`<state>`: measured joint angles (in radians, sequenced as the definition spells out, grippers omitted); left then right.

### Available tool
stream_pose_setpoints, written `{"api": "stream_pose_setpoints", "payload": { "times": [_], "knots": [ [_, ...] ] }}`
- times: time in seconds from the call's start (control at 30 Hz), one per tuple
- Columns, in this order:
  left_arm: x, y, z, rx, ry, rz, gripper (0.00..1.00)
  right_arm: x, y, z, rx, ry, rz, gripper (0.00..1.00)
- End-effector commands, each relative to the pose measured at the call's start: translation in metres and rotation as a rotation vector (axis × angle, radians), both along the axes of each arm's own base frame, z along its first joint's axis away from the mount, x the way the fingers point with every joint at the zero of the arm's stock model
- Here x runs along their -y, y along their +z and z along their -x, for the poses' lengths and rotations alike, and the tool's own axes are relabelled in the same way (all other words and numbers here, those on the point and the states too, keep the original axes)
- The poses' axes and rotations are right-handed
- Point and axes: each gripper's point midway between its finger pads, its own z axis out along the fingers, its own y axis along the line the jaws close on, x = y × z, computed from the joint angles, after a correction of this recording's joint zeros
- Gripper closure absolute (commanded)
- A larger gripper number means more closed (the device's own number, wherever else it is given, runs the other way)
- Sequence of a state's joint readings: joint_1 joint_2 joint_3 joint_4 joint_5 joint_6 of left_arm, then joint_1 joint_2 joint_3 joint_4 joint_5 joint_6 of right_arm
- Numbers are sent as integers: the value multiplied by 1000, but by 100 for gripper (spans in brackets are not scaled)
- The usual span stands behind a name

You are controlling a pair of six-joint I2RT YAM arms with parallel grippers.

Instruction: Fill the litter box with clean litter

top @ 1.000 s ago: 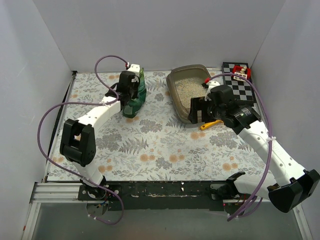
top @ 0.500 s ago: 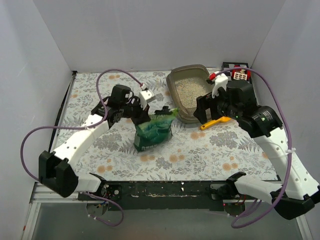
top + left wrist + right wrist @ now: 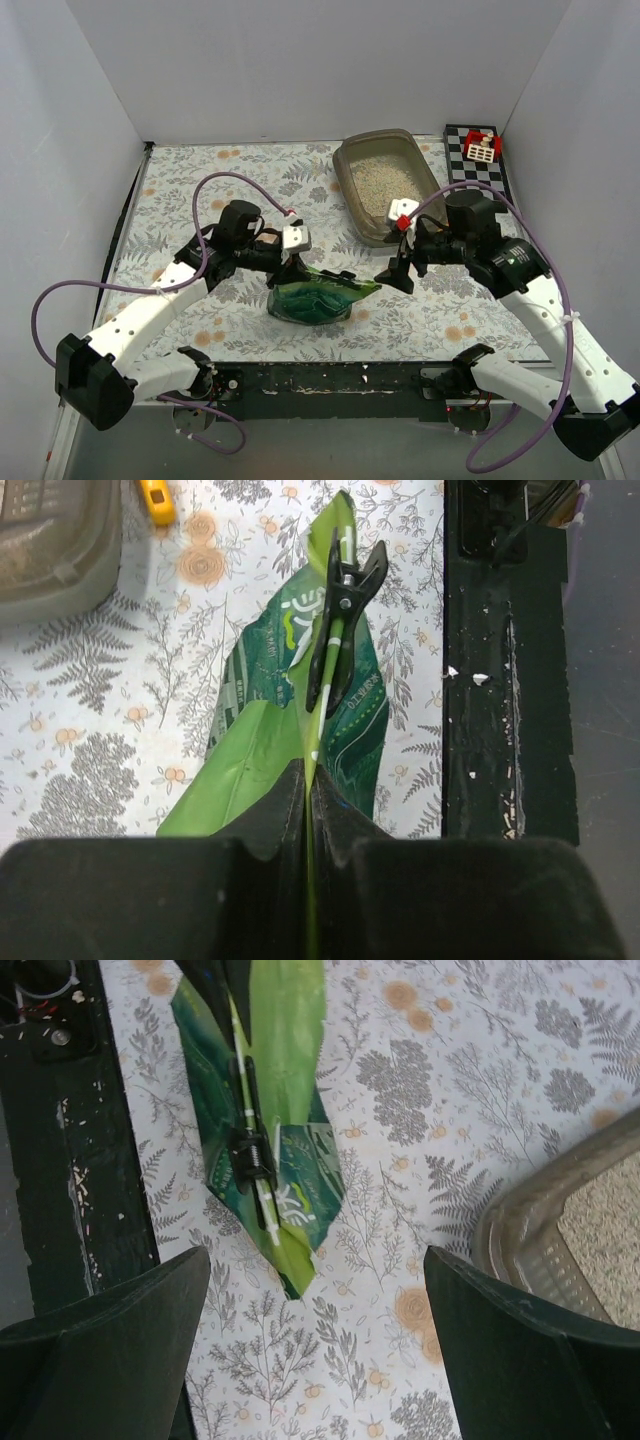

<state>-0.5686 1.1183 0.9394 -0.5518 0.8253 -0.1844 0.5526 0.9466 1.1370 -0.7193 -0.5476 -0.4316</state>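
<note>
The left gripper (image 3: 297, 265), clamped on the green bag (image 3: 315, 298), has carried it to the near centre; the right gripper (image 3: 392, 275), jaws apart, has swung beside it. The litter box (image 3: 350, 160), holding some clean litter (image 3: 385, 180), sits behind; opening the bag likely follows.

In the left wrist view, the grey-brown rectangular plastic litter box (image 3: 50, 550) is cut off by the top left corner, the yellow-orange plastic scoop (image 3: 156, 498) by the top edge. The white lettering on the crinkled green foil bag (image 3: 350, 720) cannot be read.
</note>
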Motion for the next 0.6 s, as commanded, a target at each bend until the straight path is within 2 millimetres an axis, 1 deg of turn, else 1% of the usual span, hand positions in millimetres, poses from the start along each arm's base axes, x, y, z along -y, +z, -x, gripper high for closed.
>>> {"api": "stream_pose_setpoints", "payload": {
  "times": [0.0,0.03,0.07,0.1,0.17,0.2,0.23,0.27,0.3,0.37,0.43,0.5,0.57],
  "knots": [
    [27,64,-7,268,-99,180,100,-24,25,10,185,215,-109,5],
    [28,68,-7,278,-101,189,100,-26,24,9,184,224,-109,5],
    [29,66,-9,274,-99,187,100,-29,23,9,178,237,-108,6],
    [28,63,-10,273,-93,180,96,-32,21,11,169,251,-108,6],
    [27,54,-14,267,-76,157,81,-38,16,17,152,286,-108,7],
    [27,48,-15,248,-59,145,66,-41,12,17,154,291,-100,7],
    [25,42,-17,227,-38,130,48,-43,8,15,162,282,-91,7],
    [24,37,-19,217,-19,115,31,-45,4,12,167,270,-79,7],
    [23,34,-20,217,-2,105,24,-47,0,11,161,271,-70,6],
    [20,35,-22,238,21,101,17,-50,-8,11,144,287,-53,6],
    [16,45,-26,272,66,121,13,-54,-13,12,130,306,-48,6],
    [11,64,-32,306,139,155,11,-58,-18,13,117,323,-41,7],
    [0,85,-41,344,259,190,10,-61,-23,14,107,335,-38,7]
  ]
}}
